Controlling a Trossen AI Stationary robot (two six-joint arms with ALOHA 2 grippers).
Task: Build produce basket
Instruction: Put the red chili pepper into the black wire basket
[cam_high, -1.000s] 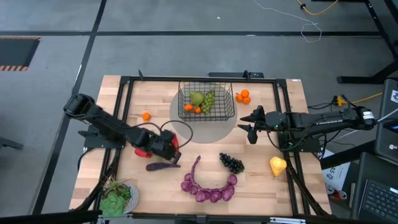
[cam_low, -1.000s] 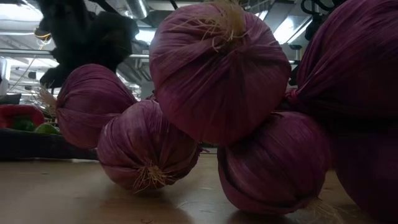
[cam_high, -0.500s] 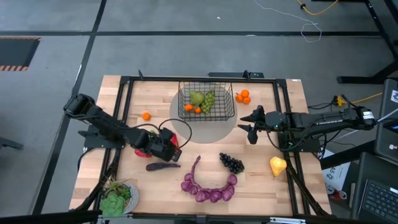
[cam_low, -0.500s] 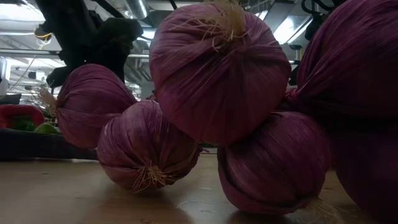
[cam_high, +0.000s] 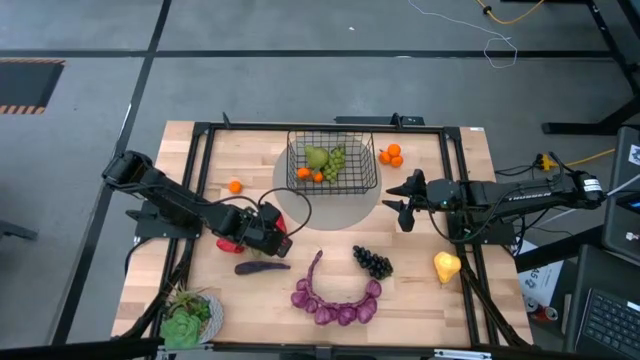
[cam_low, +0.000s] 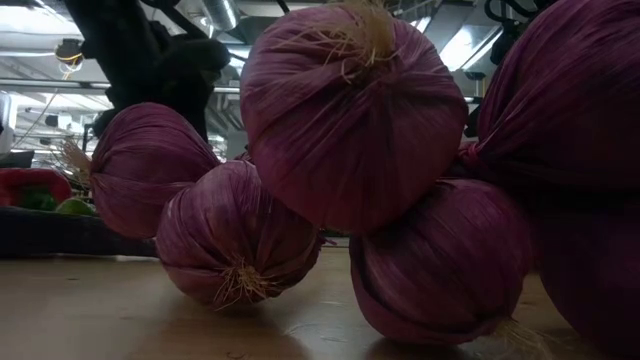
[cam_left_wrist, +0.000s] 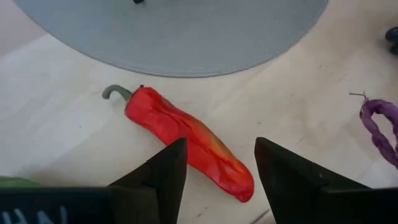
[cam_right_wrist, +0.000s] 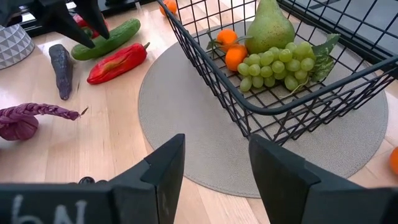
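Observation:
The black wire basket (cam_high: 333, 165) stands on a round grey mat (cam_high: 330, 212) and holds a green pear (cam_right_wrist: 272, 26), green grapes (cam_right_wrist: 277, 62) and oranges (cam_right_wrist: 231, 50). My left gripper (cam_left_wrist: 217, 155) is open just above a red pepper (cam_left_wrist: 186, 134) that lies on the wood by the mat's near left edge; one finger stands on each side of the pepper's pointed half. My right gripper (cam_high: 400, 207) is open and empty at the mat's right side, right of the basket. The purple string of onions (cam_high: 335, 300) lies on the table near its front edge.
A cucumber (cam_right_wrist: 106, 38) and an aubergine (cam_high: 262, 267) lie by the left gripper, and a second red pepper (cam_high: 229, 243) under the arm. Dark grapes (cam_high: 372, 262), a yellow pear (cam_high: 446, 266), loose oranges (cam_high: 391, 155), one orange (cam_high: 235, 185) and a lettuce plate (cam_high: 188, 318) are scattered around.
My left gripper has moved a little over the red pepper, still open. The pepper and the other things have stayed where they were.

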